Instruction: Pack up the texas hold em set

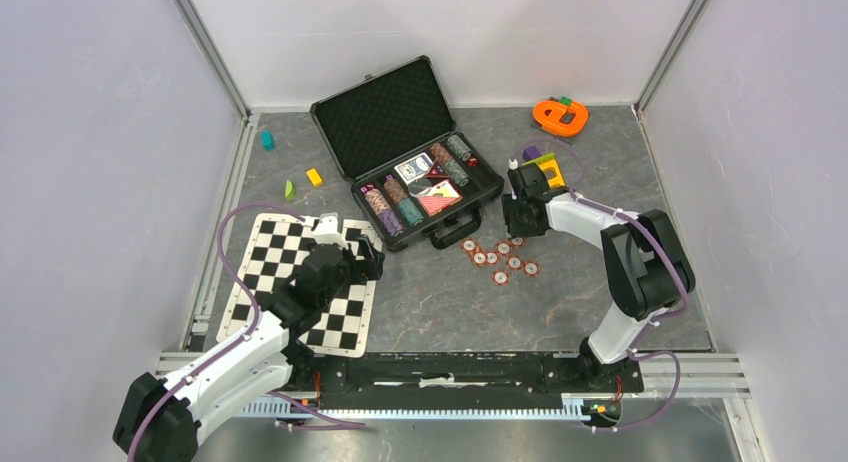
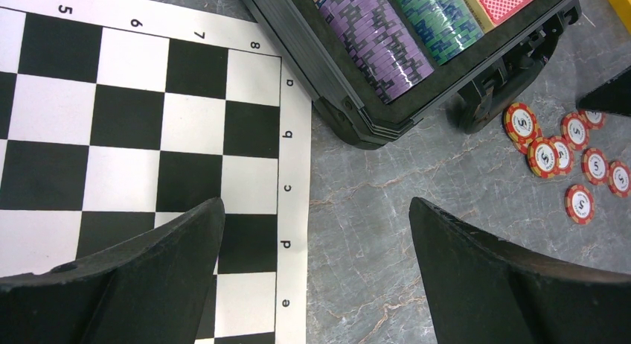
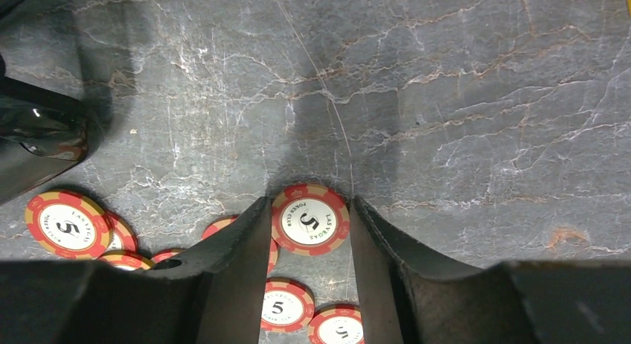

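The black briefcase [image 1: 385, 117] lies open at the table's middle back, holding coloured chip stacks [image 1: 395, 207] and card decks [image 1: 425, 182]. Several red-white poker chips [image 1: 500, 257] lie loose on the table in front of its handle. My right gripper [image 1: 520, 220] is over these chips, closing on one red-white chip [image 3: 309, 219] that sits between its fingertips [image 3: 253, 232]; other chips [image 3: 67, 225] lie below and to the left. My left gripper [image 2: 316, 210] is open and empty over the right edge of the checkered mat [image 2: 111, 120], near the briefcase's front corner [image 2: 357, 113].
The checkered mat [image 1: 300, 282] lies left of the briefcase. An orange toy [image 1: 560, 114] sits at the back right, with yellow and purple blocks [image 1: 545, 162] by the right arm. Teal [image 1: 268, 139], yellow [image 1: 314, 176] and green [image 1: 290, 190] blocks lie at the back left.
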Robot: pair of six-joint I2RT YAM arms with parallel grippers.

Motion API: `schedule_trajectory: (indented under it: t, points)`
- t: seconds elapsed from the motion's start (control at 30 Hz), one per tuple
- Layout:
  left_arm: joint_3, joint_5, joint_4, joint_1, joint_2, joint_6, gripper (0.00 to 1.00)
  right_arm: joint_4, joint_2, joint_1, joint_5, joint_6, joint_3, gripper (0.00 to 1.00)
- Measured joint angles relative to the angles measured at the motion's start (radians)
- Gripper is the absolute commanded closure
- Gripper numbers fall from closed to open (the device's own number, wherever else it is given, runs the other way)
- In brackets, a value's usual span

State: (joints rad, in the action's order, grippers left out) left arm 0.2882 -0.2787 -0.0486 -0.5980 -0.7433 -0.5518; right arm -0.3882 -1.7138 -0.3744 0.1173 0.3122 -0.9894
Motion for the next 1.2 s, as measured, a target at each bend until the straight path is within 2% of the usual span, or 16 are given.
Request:
schedule_trajectory:
  t: [0.1, 0.3, 0.43, 0.6, 0.63, 0.7, 0.77, 0.93, 1.1, 1.2]
  points:
    - [0.000, 0.000, 0.000, 0.000, 0.000, 0.000, 0.00, 0.005, 0.010, -0.002, 0.002, -0.002, 0.011, 0.62]
    - [0.000, 0.000, 0.000, 0.000, 0.000, 0.000, 0.00, -0.048, 0.028, -0.003, 0.024, -0.003, 0.012, 0.61]
    - [0.000, 0.000, 0.000, 0.000, 0.000, 0.000, 0.00, -0.086, 0.072, -0.005, 0.024, -0.002, 0.008, 0.46]
    - [0.000, 0.000, 0.000, 0.000, -0.001, 0.000, 0.00, -0.112, 0.116, -0.010, 0.042, -0.012, -0.008, 0.40]
    - [0.000, 0.000, 0.000, 0.000, -0.001, 0.000, 0.00, -0.117, 0.122, -0.010, 0.051, -0.015, -0.007, 0.36]
    - [0.000, 0.000, 0.000, 0.000, -0.003, 0.000, 0.00, -0.121, 0.134, -0.010, 0.069, -0.022, 0.005, 0.20]
    - [0.000, 0.001, 0.000, 0.000, -0.006, 0.000, 0.00, -0.122, 0.150, -0.003, 0.081, -0.027, 0.035, 0.18]
    - [0.000, 0.001, 0.000, 0.000, -0.014, 0.000, 0.00, -0.116, 0.157, 0.062, 0.081, -0.042, 0.123, 0.32]
    - [0.000, 0.001, 0.000, 0.000, -0.016, 0.000, 0.00, -0.100, 0.155, 0.096, 0.079, -0.039, 0.137, 0.46]
    - [0.000, 0.001, 0.000, 0.000, -0.016, 0.000, 0.00, -0.094, 0.147, 0.095, 0.075, -0.034, 0.137, 0.49]
